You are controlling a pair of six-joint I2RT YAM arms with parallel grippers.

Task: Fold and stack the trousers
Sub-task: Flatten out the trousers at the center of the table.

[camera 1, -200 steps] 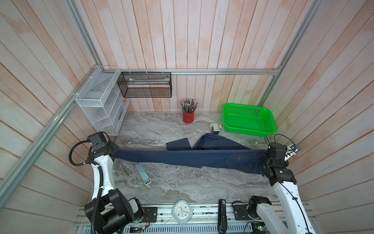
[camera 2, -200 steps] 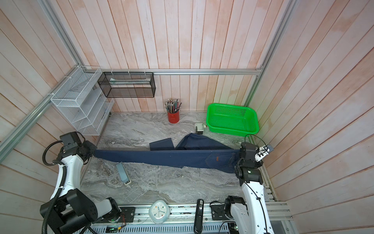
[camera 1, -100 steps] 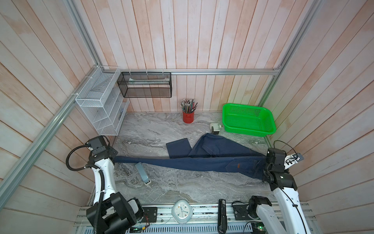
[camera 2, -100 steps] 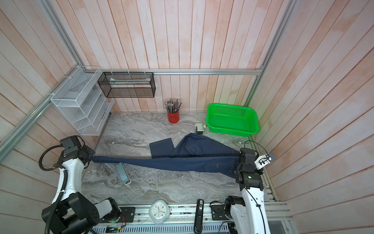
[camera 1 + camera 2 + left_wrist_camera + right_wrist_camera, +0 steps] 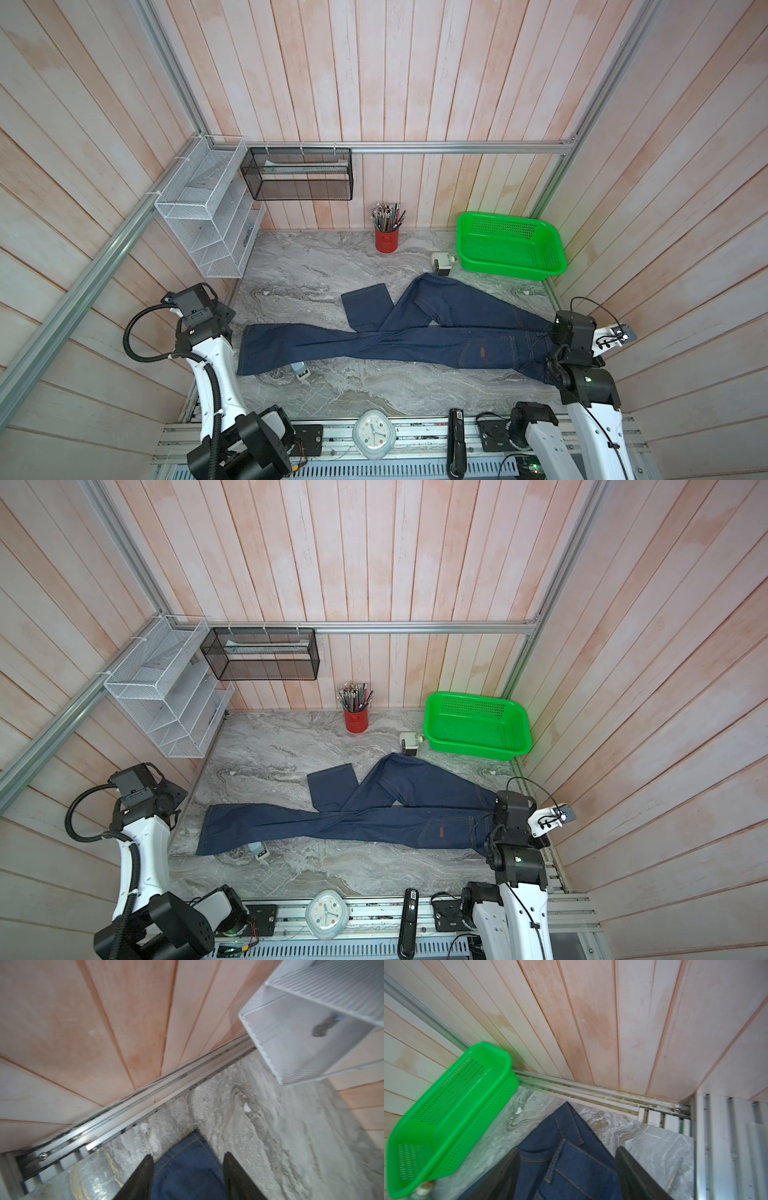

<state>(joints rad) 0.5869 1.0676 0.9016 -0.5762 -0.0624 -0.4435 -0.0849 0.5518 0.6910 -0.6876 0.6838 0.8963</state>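
The dark navy trousers [image 5: 415, 345] [image 5: 374, 820] lie flat across the marble table. One leg runs straight to the left; the other bends back, its hem near the middle. The waistband lies at the right, with a small tan patch [image 5: 482, 352] close by. My left gripper [image 5: 188, 1157] hovers open over the left hem corner [image 5: 187, 1167], fingers well above the cloth and not pinching it. My right gripper [image 5: 566, 1149] stands open over the waistband [image 5: 566, 1167] with its belt loop. In both top views each wrist hides its own fingers.
A green basket [image 5: 511, 245] sits at the back right, a small white device [image 5: 442, 262] beside it and a red pencil cup [image 5: 386, 241] at the back. A white wire rack [image 5: 208, 224] and black mesh shelf [image 5: 299, 174] hang on the walls. A small white object [image 5: 301, 370] peeks from under the left leg.
Both grippers have opened and let go of the trousers. The cloth, held taut above the table a second ago, now lies slack on the marble.
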